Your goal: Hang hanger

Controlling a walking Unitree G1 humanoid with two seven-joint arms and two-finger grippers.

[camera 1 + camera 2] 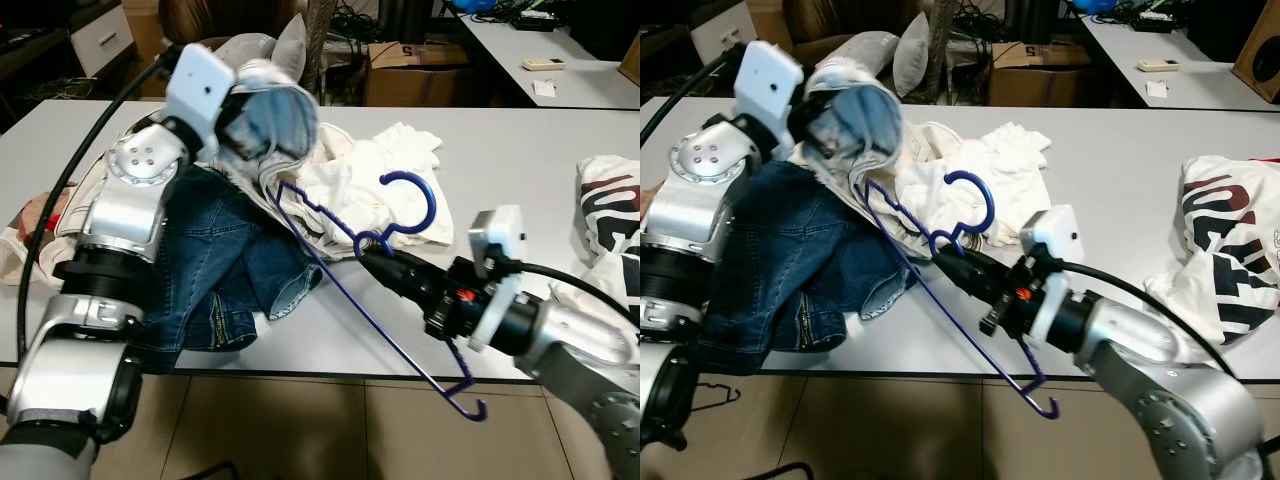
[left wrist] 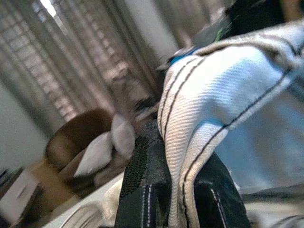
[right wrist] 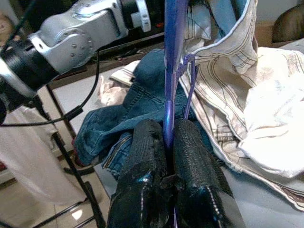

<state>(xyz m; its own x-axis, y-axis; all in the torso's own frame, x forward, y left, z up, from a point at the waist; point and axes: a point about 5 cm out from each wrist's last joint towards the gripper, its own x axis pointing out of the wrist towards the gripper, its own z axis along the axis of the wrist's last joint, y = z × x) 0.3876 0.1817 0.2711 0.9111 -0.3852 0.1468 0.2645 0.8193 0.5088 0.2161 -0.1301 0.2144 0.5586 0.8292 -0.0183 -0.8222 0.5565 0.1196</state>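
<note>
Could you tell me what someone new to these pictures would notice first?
The blue hanger stands out, clamped near its hook by the right gripper above the white table. The left gripper holds up a pale striped garment over the jeans.

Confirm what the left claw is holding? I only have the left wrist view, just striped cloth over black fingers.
Observer: The left claw is raised over the table, holding up a bunched striped shirt.
Operator: And the hanger?
Observer: The right claw is shut on the blue hanger, gripping just below its hook.
Operator: Is the hanger in the shirt yet?
Observer: One hanger arm points up toward the shirt, tip at the cloth's lower edge; I cannot tell if it is inside.
Operator: Anything under them?
Observer: Blue jeans and a white garment lie on the table beneath.
</note>
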